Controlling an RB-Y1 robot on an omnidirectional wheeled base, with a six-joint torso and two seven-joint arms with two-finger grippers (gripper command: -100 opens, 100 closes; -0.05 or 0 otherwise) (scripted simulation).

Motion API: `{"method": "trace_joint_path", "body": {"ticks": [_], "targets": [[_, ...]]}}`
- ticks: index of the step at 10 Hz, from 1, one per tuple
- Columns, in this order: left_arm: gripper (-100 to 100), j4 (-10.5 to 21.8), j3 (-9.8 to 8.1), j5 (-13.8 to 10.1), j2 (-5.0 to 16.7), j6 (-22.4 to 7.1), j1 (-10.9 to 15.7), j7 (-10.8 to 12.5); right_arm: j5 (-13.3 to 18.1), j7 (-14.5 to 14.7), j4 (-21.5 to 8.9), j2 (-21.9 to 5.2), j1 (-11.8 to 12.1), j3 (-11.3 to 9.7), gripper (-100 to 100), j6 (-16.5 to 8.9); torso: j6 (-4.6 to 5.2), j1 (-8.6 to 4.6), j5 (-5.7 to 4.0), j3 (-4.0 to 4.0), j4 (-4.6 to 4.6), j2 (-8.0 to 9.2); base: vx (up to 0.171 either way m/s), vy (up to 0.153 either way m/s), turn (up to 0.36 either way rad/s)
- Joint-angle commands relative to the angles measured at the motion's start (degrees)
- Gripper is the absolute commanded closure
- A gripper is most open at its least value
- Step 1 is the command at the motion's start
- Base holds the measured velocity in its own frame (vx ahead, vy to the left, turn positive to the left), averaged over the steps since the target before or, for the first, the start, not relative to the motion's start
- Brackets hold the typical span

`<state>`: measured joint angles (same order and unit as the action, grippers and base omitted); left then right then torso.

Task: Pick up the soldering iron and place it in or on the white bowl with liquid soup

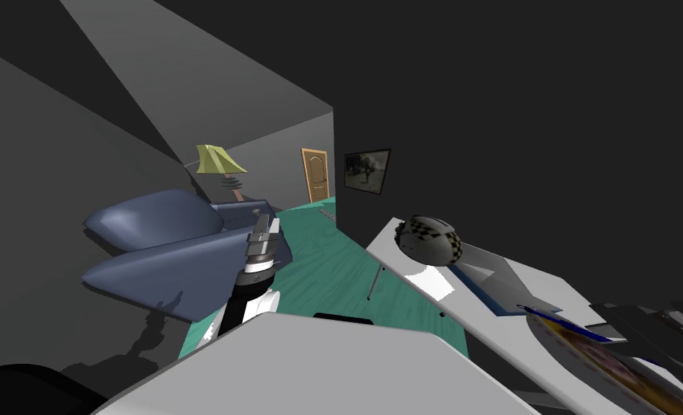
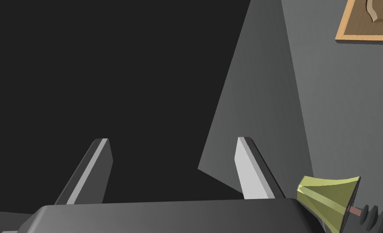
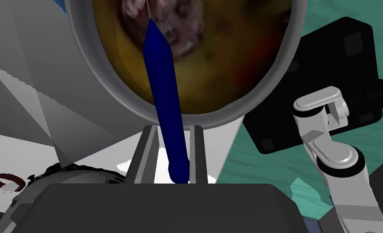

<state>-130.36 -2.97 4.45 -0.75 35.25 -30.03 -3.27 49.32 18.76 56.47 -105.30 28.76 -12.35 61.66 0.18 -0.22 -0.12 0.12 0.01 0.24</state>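
1. Two R gripper (image 3: 173, 128) fingers stood close together, pinching the butt end of the soldering iron (image 3: 162, 81). The grip sat low on the handle, w/ most of the length free.
2. Key relation: the iron's long axis ran straight out from the jaws, away from the hand. It crossed the near rim of the bowl (image 3: 82, 32) and ended over the soup (image 3: 227, 60). The tip end lay over the bowl's middle; the butt end was outside the rim, over the table (image 3: 17, 141).
3. Couldn't tell if the tip touched the liquid or hung just above it.
4. Iron's look: deep blue, smooth, rod-like, rounded at the butt, tapering to a point w/ a thin pale wire tip. No cord seen.
5. Bowl: light grey rim, yellow-brown soup w/ pinkish lumps near the centre. It sat on the white table at the near right; a checkered round object (image 1: 430, 238) lay farther along the same table.
6. L gripper (image 2: 172, 138) was raised on the left, well apart from the bowl, fingers spread wide w/ nothing btwn them and a yellow-green lamp (image 2: 328, 200) beyond. R arm was plainly the nearer one.
7. Judgement: task looked nearly done. Next move prob. calls for lowering a little, then opening the jaws so the iron rests in the bowl or on its rim. Risk: w/ the butt outside the rim, it might tip back onto the table.
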Motion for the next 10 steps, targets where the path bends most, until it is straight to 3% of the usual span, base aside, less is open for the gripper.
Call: {"method": "trace_joint_path", "body": {"ticks": [1,4,5,9,10], "targets": [[0,0.0,0.0,0.0,0.0,0.0,0.0,0.0,-1.81,0.31,-0.1,-0.94,0.84,1.19,100,1.44,0.0,0.0,0.0,0.0,0.0,0.0,-0.026,-0.138,-0.128],[0,0.0,0.0,0.0,0.0,0.0,0.0,0.0,-1.31,0.14,-0.22,-0.79,0.49,1.09,100,1.62,-0.02,0.12,-0.02,-0.03,-0.02,-0.05,-0.015,-0.051,-0.018],[0,0.0,0.01,0.0,-0.01,0.0,0.0,0.0,-1.46,0.22,-0.19,-0.83,0.61,1.11,-100,1.53,-0.03,0.26,0.02,-0.06,-0.03,-0.1,0.0,0.0,0.0],[0,0.0,0.01,0.0,-0.01,0.0,0.0,0.0,-1.45,0.21,-0.19,-0.82,0.6,1.1,-100,1.54,-0.04,0.37,0.06,-0.09,-0.04,-0.14,0.0,0.0,0.0],[0,0.0,0.01,0.0,-0.01,0.0,0.0,0.0,-1.45,0.21,-0.19,-0.82,0.6,1.1,0,1.54,-0.04,0.37,0.06,-0.09,-0.04,-0.15,0.0,0.0,0.0]]}}
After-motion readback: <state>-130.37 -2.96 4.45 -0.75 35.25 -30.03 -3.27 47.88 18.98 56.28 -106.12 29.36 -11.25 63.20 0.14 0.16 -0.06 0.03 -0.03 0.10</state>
